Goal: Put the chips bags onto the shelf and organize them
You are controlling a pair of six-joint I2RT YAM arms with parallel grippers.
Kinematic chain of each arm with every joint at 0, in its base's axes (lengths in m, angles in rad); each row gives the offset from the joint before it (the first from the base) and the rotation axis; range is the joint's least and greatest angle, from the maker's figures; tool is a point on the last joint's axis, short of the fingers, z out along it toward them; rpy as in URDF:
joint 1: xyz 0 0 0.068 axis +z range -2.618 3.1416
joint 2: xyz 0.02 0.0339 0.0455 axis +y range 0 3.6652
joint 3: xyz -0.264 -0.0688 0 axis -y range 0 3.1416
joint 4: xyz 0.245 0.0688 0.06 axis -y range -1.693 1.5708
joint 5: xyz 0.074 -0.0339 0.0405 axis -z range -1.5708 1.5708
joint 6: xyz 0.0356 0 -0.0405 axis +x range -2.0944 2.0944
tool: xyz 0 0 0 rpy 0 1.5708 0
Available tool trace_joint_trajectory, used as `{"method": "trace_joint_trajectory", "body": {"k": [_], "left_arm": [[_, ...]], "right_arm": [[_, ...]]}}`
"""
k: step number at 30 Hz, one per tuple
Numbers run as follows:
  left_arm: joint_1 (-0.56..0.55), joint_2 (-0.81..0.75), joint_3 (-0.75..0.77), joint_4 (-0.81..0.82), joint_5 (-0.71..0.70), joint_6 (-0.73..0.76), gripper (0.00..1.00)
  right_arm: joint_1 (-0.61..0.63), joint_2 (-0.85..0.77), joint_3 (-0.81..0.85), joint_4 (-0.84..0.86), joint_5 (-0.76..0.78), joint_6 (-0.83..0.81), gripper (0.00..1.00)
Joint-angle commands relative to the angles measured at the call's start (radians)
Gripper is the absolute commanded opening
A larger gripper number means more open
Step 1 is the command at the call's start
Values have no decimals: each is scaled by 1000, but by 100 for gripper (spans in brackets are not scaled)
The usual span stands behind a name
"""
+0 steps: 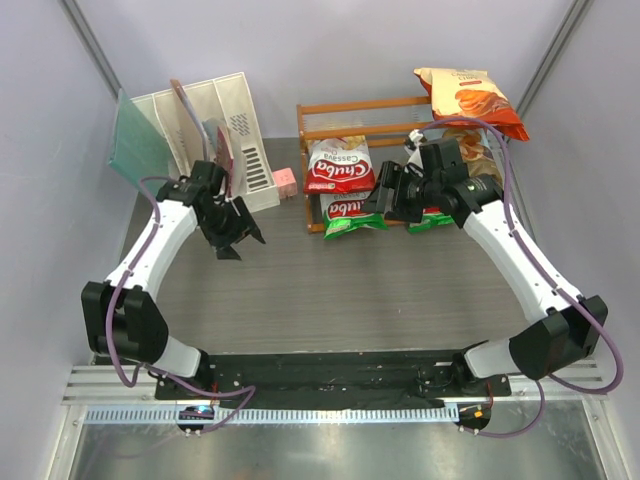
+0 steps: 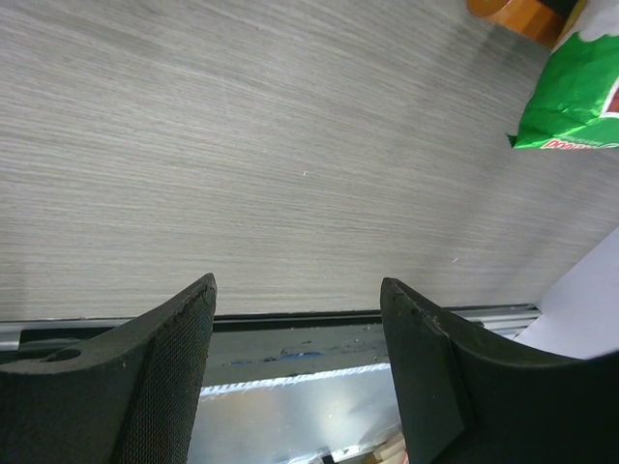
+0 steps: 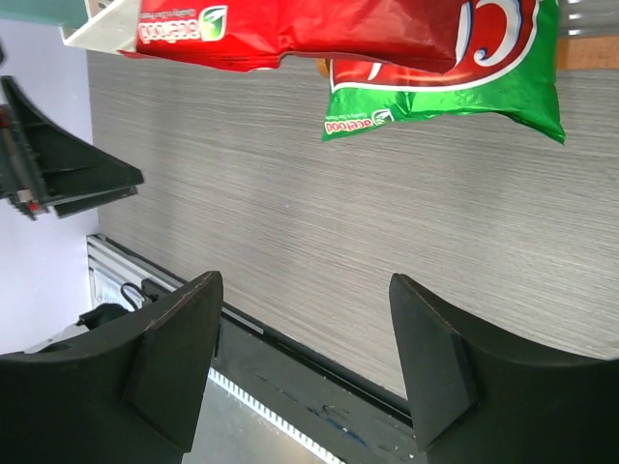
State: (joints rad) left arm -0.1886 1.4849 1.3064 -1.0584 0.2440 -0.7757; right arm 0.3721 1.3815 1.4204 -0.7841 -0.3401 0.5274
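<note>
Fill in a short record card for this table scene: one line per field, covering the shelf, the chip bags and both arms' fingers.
Shelf: wooden, back of table, right of the white file rack
Red bag: on shelf, above green bag
Orange-red bag: on shelf top, right end
Left fingers: open, empty
Right fingers: open, empty, in front of the shelf

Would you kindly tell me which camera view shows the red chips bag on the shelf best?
The top external view: it shows the whole red chips bag on the shelf, just above a green bag. The right wrist view catches only its lower edge, close up and cropped. The left wrist view does not show it.
</note>
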Motion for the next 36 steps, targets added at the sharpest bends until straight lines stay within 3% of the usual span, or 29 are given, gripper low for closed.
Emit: {"method": "trace_joint_trajectory", "body": {"k": [1,10,19,25,31,36], "left_arm": [[-2,-34,41,9,-28,13,69],[-11,-106,-42,34,-25,-33,68],[-46,-167,-139,70,-20,-89,68],[-90,-140,-113,77,-22,-94,68],[-121,-120,-75,54,-23,-83,68],[-123,-115,-55,28,-38,-57,68]], "right_arm": [[7,30,80,39,-13,-41,75],[7,86,129,45,-36,-49,74],[11,67,35,65,-83,-4,73],[37,65,22,66,-93,-10,73],[11,22,25,-10,62,-40,75],[-44,7,-31,8,12,20,74]]}}
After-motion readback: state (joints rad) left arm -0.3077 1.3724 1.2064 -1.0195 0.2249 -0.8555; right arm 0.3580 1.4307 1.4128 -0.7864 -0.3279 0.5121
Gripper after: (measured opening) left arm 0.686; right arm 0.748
